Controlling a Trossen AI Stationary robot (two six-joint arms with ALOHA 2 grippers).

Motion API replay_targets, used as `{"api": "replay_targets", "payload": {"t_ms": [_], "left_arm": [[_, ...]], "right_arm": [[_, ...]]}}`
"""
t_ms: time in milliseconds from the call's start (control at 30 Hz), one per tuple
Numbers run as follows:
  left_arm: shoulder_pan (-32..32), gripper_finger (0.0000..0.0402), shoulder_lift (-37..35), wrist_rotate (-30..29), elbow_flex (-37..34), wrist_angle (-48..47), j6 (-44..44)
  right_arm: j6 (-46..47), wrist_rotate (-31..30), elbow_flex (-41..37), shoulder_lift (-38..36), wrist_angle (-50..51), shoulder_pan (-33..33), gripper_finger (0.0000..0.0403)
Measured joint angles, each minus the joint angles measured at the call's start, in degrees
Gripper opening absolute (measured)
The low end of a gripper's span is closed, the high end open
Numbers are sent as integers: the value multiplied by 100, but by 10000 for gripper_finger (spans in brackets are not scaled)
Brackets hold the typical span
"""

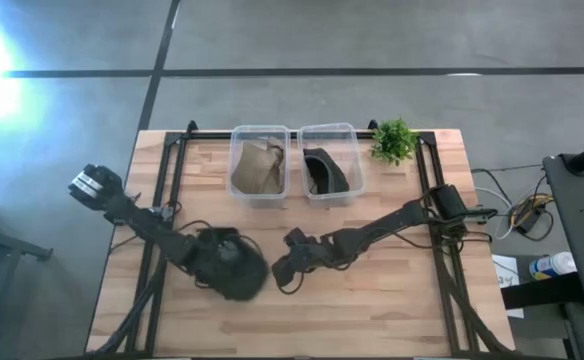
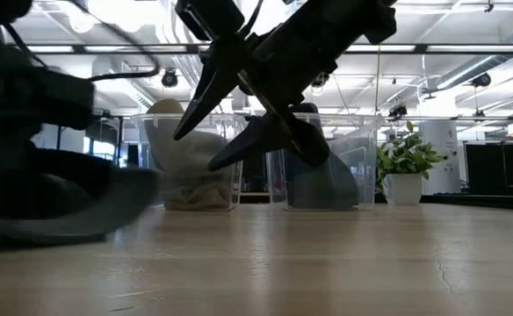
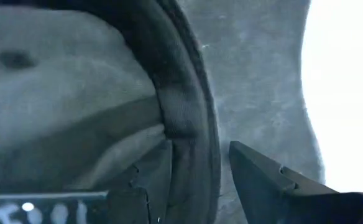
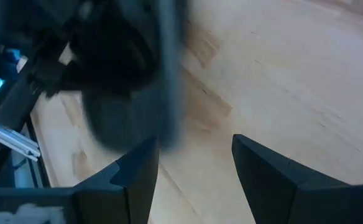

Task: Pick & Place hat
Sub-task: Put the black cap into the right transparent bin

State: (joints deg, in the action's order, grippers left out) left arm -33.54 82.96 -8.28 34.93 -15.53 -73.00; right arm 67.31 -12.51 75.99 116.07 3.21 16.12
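The dark hat (image 1: 234, 263) is moving just over the wooden table (image 1: 392, 300), near the front and a bit left of the middle. The left gripper (image 1: 215, 258) is right on it, and in the left wrist view the hat's thick edge (image 3: 181, 124) sits between that gripper's fingers, so it looks clamped on the hat, though I cannot be fully sure. The right gripper (image 1: 284, 266) is just beside the hat, on its right, with its two fingers partly open and nothing in them. I think the step now is getting a good hold on the hat. To do it well, the right fingers should slide over the edge of the hat, one on each side, and then close softly, because the hat is floppy and can slip. The left arm reaches in low from the left side of the table. The right arm stretches across from the right side. Behind them stand two clear bins, one with a tan hat (image 1: 258, 167) and one with a dark hat (image 1: 324, 172).
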Motion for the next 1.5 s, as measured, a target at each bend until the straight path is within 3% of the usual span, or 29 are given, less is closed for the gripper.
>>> {"api": "replay_targets", "payload": {"t_ms": [200, 400, 600, 867, 967, 1200, 1367, 1500], "left_arm": [[229, 163, 53, -90, -133, 1845, 210], [251, 163, -118, -401, -34, 1312, 349], [263, 163, 6, -471, -142, 1328, 227], [412, 163, 604, -514, -100, 2290, 186], [463, 163, 876, -506, -17, 2825, 196], [619, 163, 1285, -484, 340, 2956, 220], [703, 163, 1244, -537, 509, 2953, 532], [777, 163, 1074, -893, 571, 2970, 571]], "right_arm": [[-37, 236, -38, -20, 303, 0, 201], [-44, 276, -76, -20, 848, 22, 201], [-314, 593, -99, -7, 651, 9, 201], [-764, 752, -106, 62, 488, 9, 201], [-779, 1115, -101, 237, 469, 9, 201], [-776, 1537, -31, 479, 376, 9, 200], [-965, 1619, -49, 334, 397, 11, 178], [-1029, 1774, -46, 112, 508, 13, 136]]}}
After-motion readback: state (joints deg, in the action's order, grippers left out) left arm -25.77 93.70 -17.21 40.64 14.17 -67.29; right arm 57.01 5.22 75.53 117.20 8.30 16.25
